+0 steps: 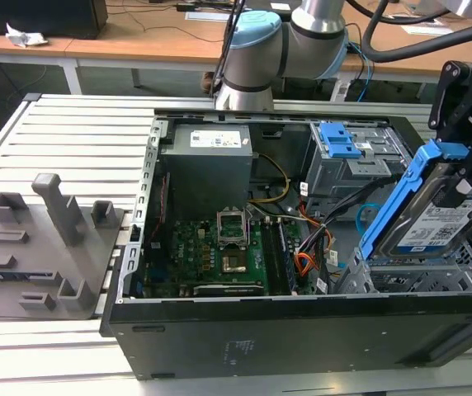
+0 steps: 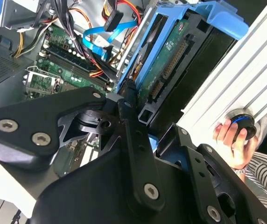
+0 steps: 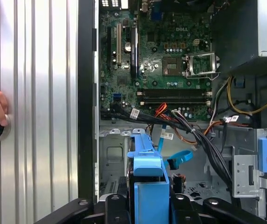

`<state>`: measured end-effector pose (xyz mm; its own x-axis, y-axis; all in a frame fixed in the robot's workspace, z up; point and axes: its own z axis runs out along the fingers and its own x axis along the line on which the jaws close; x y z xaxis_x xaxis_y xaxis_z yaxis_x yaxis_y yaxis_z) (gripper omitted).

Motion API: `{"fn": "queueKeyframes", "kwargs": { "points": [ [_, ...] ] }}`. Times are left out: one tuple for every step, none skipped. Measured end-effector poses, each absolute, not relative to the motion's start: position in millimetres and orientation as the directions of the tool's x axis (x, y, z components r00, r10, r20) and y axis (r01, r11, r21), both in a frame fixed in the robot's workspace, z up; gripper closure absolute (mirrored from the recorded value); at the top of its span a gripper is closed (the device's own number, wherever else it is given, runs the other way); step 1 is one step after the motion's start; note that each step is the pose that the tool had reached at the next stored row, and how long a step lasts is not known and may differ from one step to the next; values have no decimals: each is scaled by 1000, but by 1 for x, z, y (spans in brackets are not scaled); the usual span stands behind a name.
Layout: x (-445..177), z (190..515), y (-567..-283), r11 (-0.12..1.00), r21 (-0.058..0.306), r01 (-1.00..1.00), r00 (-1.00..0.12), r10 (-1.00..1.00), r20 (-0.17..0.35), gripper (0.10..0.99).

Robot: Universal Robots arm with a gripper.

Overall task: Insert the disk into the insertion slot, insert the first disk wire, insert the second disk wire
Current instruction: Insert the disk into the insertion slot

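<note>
Disk (image 1: 436, 227) aslant in end effector (image 1: 464, 177), just above insertion slot (image 1: 431, 277)

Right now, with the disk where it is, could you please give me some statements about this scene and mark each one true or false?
1. The gripper grips the disk by its blue carrier. True.
2. The disk lies flat, fully seated in the insertion slot. False: it is tilted over the slot and not seated.
3. A cooler covers the CPU socket. False: the socket is bare, with its retention frame open.
4. A person's hand rests on a round button. True.
5. The grey fixture stands inside the computer case. False: it stands on the slatted table, outside the case, towards the exterior view's left.
</note>
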<state>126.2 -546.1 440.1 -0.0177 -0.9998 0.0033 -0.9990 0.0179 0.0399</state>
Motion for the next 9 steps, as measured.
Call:
{"fn": "queueKeyframes", "kwargs": {
  "points": [
    [129, 440, -546, 18, 41, -999, -18, -1000, 3, 725],
    [129, 440, -546, 18, 41, -999, -18, -1000, 3, 725],
    [129, 440, -546, 18, 42, -999, -18, -1000, 3, 725],
    [129, 437, -546, 18, 45, -999, -18, -1000, 3, 725],
    [130, 435, -546, 18, 46, -999, -18, -1000, 4, 725],
    [130, 434, -546, 18, 46, -999, -18, -1000, 3, 725],
    [130, 432, -546, 18, 47, -999, -18, -1000, 4, 725],
    [130, 431, -546, 18, 47, -999, -18, -1000, 4, 725],
    [130, 430, -546, 18, 47, -999, -18, -1000, 3, 725]
  ]
}}
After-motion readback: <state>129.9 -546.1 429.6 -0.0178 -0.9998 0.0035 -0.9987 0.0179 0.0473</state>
